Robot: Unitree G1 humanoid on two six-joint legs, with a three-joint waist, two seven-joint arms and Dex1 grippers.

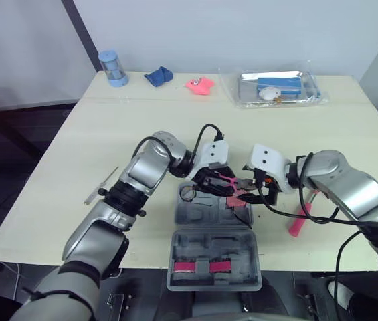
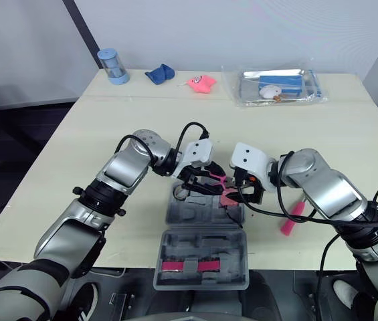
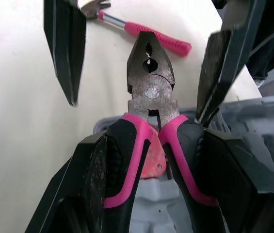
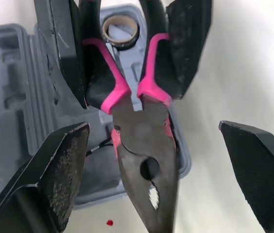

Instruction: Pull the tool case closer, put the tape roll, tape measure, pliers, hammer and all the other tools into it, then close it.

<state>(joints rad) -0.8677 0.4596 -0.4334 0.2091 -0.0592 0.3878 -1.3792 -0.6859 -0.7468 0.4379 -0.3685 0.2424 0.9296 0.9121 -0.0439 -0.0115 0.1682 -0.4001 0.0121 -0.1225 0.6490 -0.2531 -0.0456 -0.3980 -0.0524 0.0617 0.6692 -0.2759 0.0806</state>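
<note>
Left gripper: clenched on the pliers, one finger outside each black-and-pink handle; right gripper: released, fingers spread wide to either side of the pliers' steel head, not touching it.

Step in hand, as judged: stowing the pliers; tool case already lies open at the near table edge, lid folded toward 6 o'clock; tape roll already sits in the tray.

Position of the pliers: held above the tray's 1 o'clock corner, head pointing toward 3 o'clock and reaching past the case rim over bare table; handles over the tray; they do not rest on the case.

Next move, as judged: either the right fingers close on the head for a handover, or the left arm turns the pliers into line with a recess, lowers them and lets go.

Outstanding: hammer on the table at 3 o'clock of the case; slim tool well apart at 9 o'clock; case not yet closed.
</note>
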